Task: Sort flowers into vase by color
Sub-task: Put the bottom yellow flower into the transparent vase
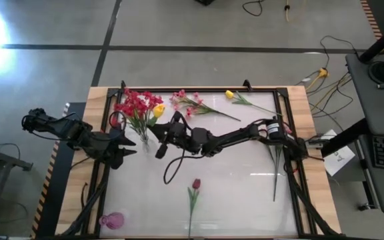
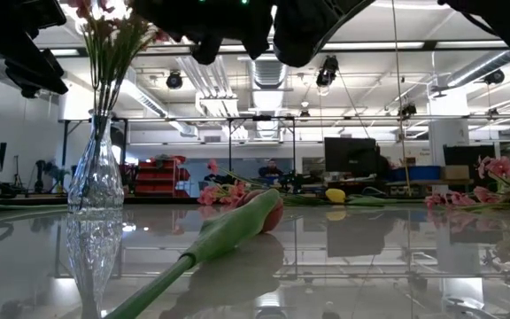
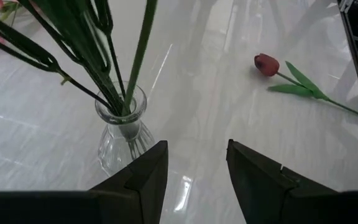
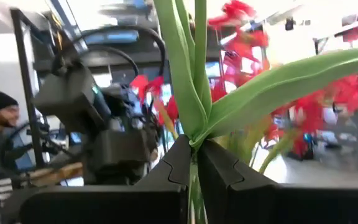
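The glossy white tabletop (image 1: 245, 193) carries everything, framed by a pale wooden border. On it, toward the far left, stands the clear ribbed glass vase (image 3: 122, 134) holding a bunch of red small-blossom flowers (image 1: 133, 105), their thin green stems gathered in its narrow neck.

The right arm reaches across the middle, and the right end effector (image 4: 192, 163) is pressed together on the green stem of a yellow tulip bud (image 1: 159, 110), pinching it just below where the long leaves fork, right beside the red bunch. The left end effector (image 3: 194, 171) hovers near the vase with its fingers spread and nothing between them.

Loose flowers lie apart on the surface: a pink small-blossom spray (image 1: 191, 104) near the far edge, another yellow tulip bud (image 1: 230, 95) to its right, another pink small-blossom spray (image 1: 276, 175) toward the right side, and a dark red tulip bud (image 1: 196, 183) on its leafy stem toward the near edge. A small pink glass vase (image 1: 112, 221) sits at the near left corner.

These artificial stems look light and springy, likely wire-cored, so they should bend rather than break. The leaves are soft and would slip, so the stem proper, low on its length, seems the better hold. The glass vase looks tippy and fragile when nudged sideways.
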`<action>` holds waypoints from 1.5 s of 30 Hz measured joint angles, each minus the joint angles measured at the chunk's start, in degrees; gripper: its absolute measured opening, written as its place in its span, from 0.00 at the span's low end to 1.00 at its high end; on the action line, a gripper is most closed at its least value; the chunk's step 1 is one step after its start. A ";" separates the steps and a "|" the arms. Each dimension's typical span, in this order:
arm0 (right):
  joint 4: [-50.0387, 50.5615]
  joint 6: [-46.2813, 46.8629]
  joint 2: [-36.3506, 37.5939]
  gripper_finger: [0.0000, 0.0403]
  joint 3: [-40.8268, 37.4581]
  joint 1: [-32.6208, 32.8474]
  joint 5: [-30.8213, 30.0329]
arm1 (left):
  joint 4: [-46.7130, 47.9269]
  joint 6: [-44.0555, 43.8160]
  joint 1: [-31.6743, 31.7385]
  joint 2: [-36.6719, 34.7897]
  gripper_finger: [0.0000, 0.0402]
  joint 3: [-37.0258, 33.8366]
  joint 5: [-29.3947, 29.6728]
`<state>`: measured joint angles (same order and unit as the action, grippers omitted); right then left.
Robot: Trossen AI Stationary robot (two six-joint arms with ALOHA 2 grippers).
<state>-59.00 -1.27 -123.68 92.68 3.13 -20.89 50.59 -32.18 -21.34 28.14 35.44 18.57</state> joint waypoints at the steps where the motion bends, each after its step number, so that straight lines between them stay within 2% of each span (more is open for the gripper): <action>1: 1.21 0.30 0.00 0.03 0.08 -0.08 -0.16 | 0.00 0.00 0.00 0.00 0.38 0.00 0.00; 11: 15.08 2.75 0.11 0.03 5.47 -0.43 -0.03 | 0.00 0.15 0.00 0.00 0.38 0.00 0.04; 26: 15.25 -1.96 2.12 0.03 6.45 0.30 0.29 | 2.46 -0.04 0.00 -1.53 0.38 0.02 -0.02; 37: 23.80 1.24 1.97 0.03 6.25 0.24 0.29 | 2.45 -1.09 0.00 -1.62 0.38 0.02 -0.02; 45: 23.45 -1.55 2.90 0.03 6.27 1.02 1.57 | 0.81 -3.55 0.02 -1.62 0.38 0.02 3.86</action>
<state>-35.54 -2.83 -120.77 98.96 4.15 -19.31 51.40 -35.73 -21.33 26.52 35.46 22.43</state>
